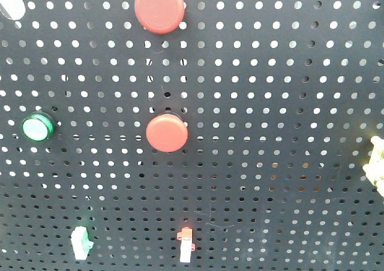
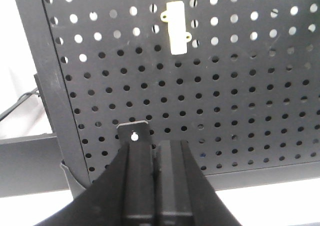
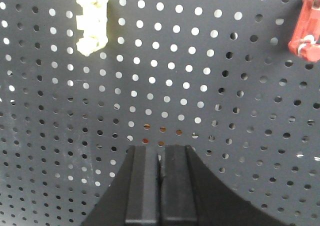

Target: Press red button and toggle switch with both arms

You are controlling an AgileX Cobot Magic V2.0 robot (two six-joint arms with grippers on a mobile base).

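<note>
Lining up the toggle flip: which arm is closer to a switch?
Left, probably. Its shut gripper points up at a white switch almost straight ahead. The right gripper, also shut, has its white switch and a red one off to the sides.

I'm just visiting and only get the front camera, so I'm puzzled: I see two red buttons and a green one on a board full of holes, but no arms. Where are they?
Observer: The left arm's camera faces the lower part of the board. Its jaws are closed together, below a cream switch.
Visitor: And the right arm?
Observer: Its jaws are closed too. They point at a bare stretch of board between a cream part at upper left and a red part at the right edge.
Visitor: Is either one holding something?
Observer: No. In both wrist cameras nothing sits between the jaws, and those parts are well apart from them.
</note>
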